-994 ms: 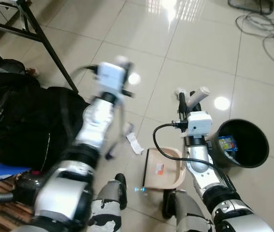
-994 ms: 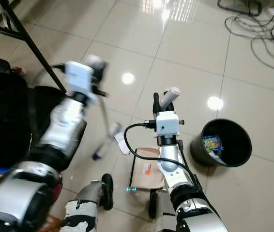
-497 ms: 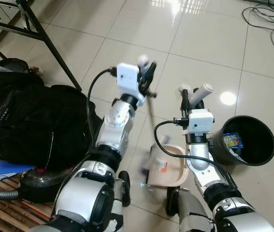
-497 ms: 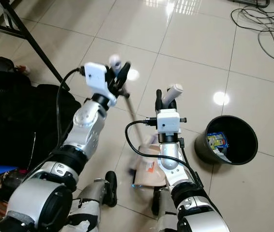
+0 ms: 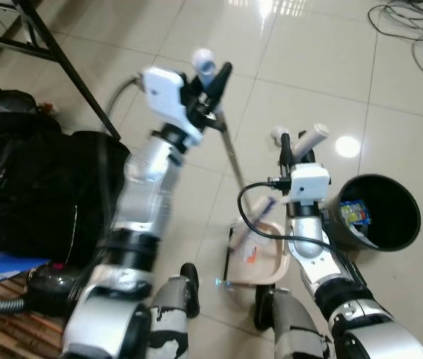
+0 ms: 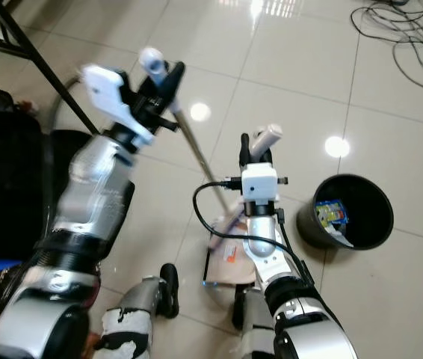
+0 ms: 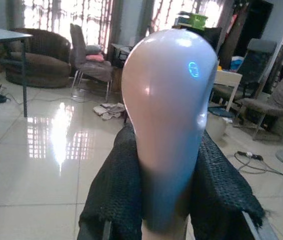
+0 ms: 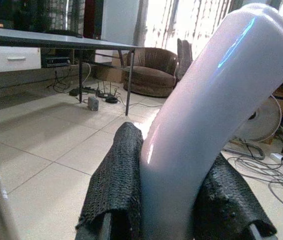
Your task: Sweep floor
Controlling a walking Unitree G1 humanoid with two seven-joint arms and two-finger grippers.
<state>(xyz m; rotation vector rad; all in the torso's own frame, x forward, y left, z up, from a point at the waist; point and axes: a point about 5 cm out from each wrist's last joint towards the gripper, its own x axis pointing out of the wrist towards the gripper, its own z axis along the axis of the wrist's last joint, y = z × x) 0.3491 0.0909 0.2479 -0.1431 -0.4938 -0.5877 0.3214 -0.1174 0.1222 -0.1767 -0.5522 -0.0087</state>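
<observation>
Dustpan [image 5: 260, 254]: pinkish tray flat on the tiled floor [image 5: 309, 67] just ahead of the robot's feet, mouth facing left, probably so the brush can push debris in.
Debris: the orange mark [image 5: 246, 262] inside the tray is a sticker; I cannot tell whether any remains on the tiles.
Right gripper [image 5: 295, 152]: fingers closed around the dustpan handle [image 8: 206, 120], held upright above the tray, apparently to steady it.
Broom [image 5: 226, 146]: thin shaft slanting down from the raised top to the brush end [image 5: 267, 203] at the tray's far edge.
Left gripper [image 5: 210, 81]: lifted high, fingers clamped on the rounded white broom grip [image 7: 169, 115], likely for leverage on the stroke.
Waste bin [image 5: 380, 217]: black, round, just right of the tray, wrappers inside; handy for emptying.
Black bag [image 5: 39, 187]: heaped at the left, near a dark metal frame leg [image 5: 69, 67].
Cables [image 5: 413, 30]: loose at the far right.
Stage: judged mid-sweep, gathering into the tray.
</observation>
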